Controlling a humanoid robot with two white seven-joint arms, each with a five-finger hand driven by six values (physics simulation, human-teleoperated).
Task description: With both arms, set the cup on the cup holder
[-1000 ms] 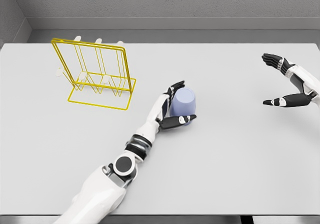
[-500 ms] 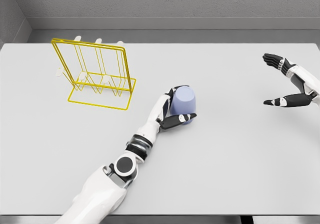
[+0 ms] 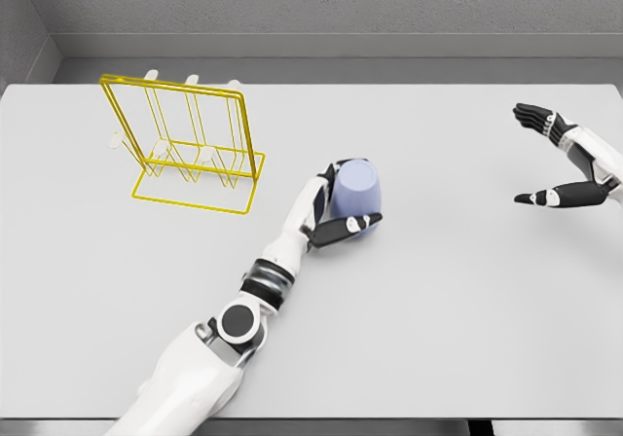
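A pale blue cup (image 3: 356, 191) stands upside down near the middle of the grey table (image 3: 438, 300). My left hand (image 3: 335, 205) is wrapped around its left side, with the thumb across the front and the fingers curled behind, and the cup is raised a little. The yellow wire cup holder (image 3: 187, 144) with white pegs stands at the back left, well apart from the cup. My right hand (image 3: 555, 159) hovers at the far right edge, its fingers spread and holding nothing.
A grey wall runs along the table's back edge. The table's front edge lies at the bottom of the view.
My left hand has closed tighter on the cup and lifted it slightly up and to the left. The right hand has barely shifted.
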